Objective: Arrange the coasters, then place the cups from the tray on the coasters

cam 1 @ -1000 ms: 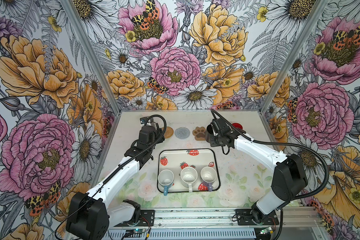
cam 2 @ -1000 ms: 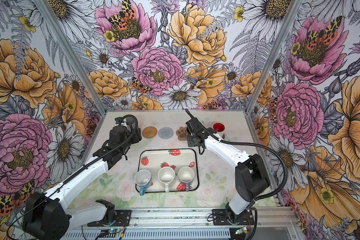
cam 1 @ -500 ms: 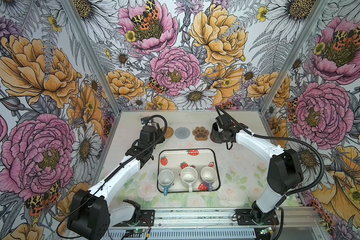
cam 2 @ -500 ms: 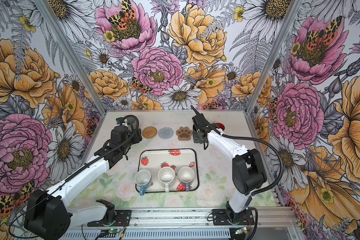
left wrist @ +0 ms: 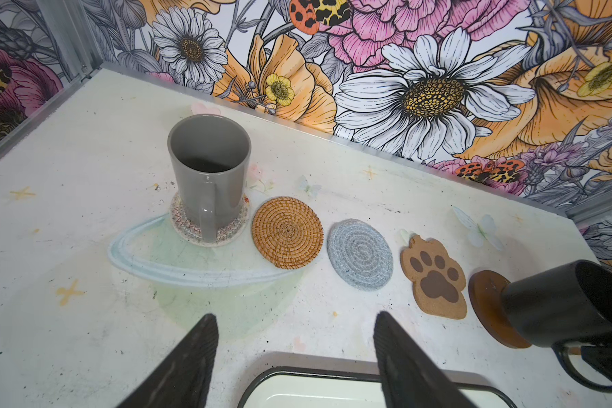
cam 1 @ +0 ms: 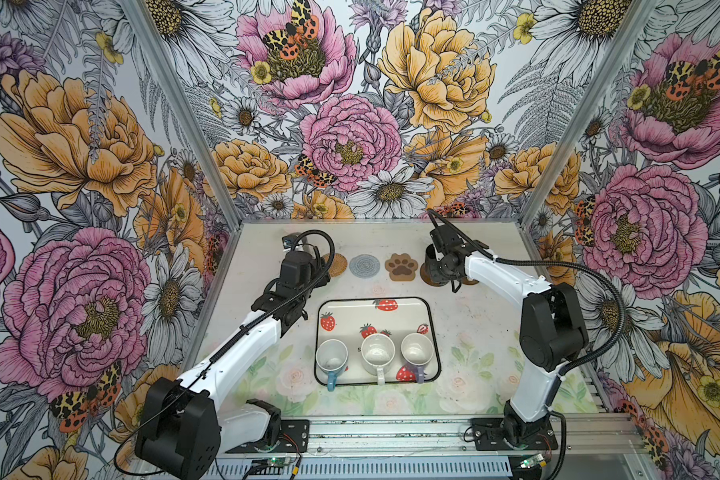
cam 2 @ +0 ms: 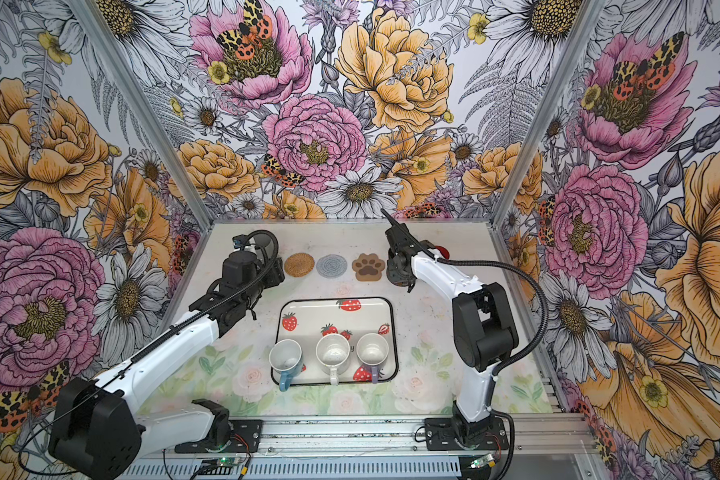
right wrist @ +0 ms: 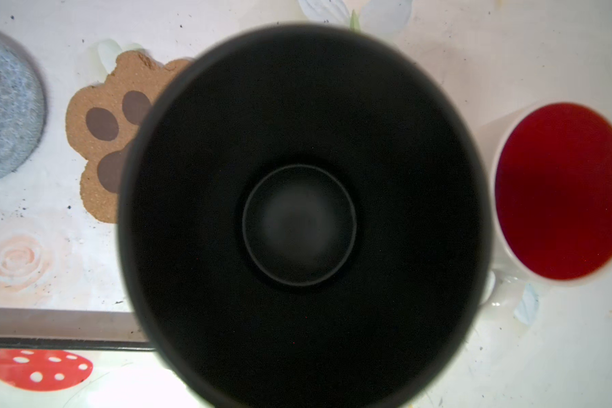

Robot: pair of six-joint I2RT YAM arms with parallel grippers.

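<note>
- The left gripper stood open and empty. Its two dark, ribbed, wedge-shaped fingers were set wide apart above the scuffed pale tabletop.
- Ahead of those jaws and off to their outer side, the glossy grey mug stood upright on the clear patterned coaster, a round mat with zigzag edging. The mug's handle faced the jaws.
- Straight ahead of the open jaws lay the rattan coaster, a tightly coiled round just beside the patterned one.
- Further along toward the right gripper came the grey woven coaster, a soft rope spiral. After it lay the grainy paw-shaped coaster with dark pads.
- The right gripper was closed on the matte black mug, seemingly at its handle. The mug hung over a smooth brown disc; whether the two touched could not be told.
- Just beside those jaws, on their outer side, stood the white mug, glossy red inside.
- The cream tray, a rounded rectangle with a thin black rim and strawberry prints, lay between the two grippers and nearer the arm bases. A corner of its rim showed just below the left jaws.
- On the tray, in a row, stood the light blue mug, the all-white mug and the lilac mug, well apart from both pairs of jaws.
</note>
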